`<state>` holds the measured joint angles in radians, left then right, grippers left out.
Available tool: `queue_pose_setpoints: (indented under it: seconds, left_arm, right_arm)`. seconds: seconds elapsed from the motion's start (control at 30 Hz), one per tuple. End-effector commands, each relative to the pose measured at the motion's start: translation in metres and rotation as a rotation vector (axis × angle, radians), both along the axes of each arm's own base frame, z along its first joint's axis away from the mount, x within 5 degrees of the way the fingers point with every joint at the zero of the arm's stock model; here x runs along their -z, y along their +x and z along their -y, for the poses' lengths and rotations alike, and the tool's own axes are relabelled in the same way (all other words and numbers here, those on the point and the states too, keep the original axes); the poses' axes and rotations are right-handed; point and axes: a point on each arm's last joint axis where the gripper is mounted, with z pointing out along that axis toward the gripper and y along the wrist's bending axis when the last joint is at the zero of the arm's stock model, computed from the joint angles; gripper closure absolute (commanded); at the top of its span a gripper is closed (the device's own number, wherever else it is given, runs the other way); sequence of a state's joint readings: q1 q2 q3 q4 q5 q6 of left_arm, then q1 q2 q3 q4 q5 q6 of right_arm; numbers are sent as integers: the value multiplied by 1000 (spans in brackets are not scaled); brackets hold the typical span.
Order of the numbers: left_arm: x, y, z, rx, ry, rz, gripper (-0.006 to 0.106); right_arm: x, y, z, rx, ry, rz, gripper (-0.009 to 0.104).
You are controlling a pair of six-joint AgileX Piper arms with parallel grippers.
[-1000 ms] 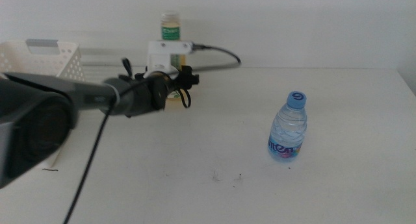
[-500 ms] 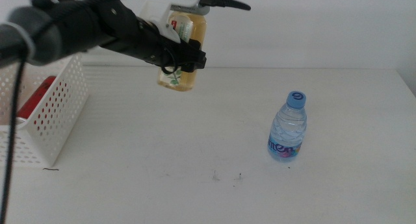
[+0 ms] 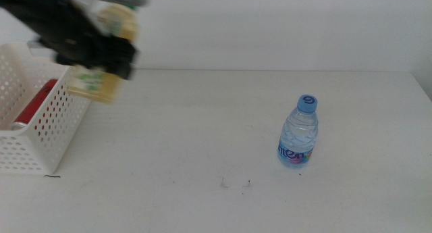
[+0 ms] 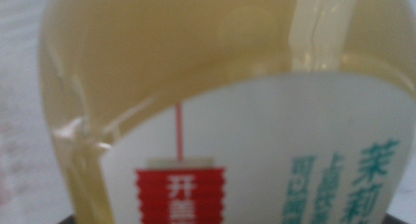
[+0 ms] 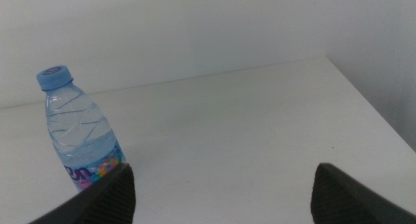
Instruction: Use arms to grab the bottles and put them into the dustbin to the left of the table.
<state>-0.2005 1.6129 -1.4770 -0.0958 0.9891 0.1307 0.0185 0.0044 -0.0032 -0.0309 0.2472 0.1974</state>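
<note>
Three containers, left to right: slim red can [image 3: 35, 102] lying in the dustbin [image 3: 50, 135]; yellow tea bottle [image 3: 101, 81] clamped in the left gripper [image 3: 94, 54], airborne beside the bin rim, long axis tilted; water bottle [image 3: 298, 133] upright on the table [image 3: 223, 138], cap up. Water bottle likely light, thin-walled and crushable; take mid-body. Right gripper [image 5: 221, 185] waits nearby, jaws spread wide.

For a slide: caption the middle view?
Left gripper carries the tea bottle toward the dustbin; water bottle waits upright.
</note>
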Motion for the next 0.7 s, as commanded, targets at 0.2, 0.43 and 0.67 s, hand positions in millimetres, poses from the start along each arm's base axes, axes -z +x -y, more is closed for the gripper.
queue_pose_setpoints:
  seconds: [0.2,0.43,0.67]
  left_arm:
    - [-36,14,-102,-169,-11,-48,99]
    - [-22,39,-170,-256,-59,-40,99]
    - [18,52,-197,-272,-48,-132,99]
  right_arm:
    - [0,0,1,6,-15,10,5]
    - [0,0,1,6,-15,10,5]
    - [0,0,1,6,-15,10,5]
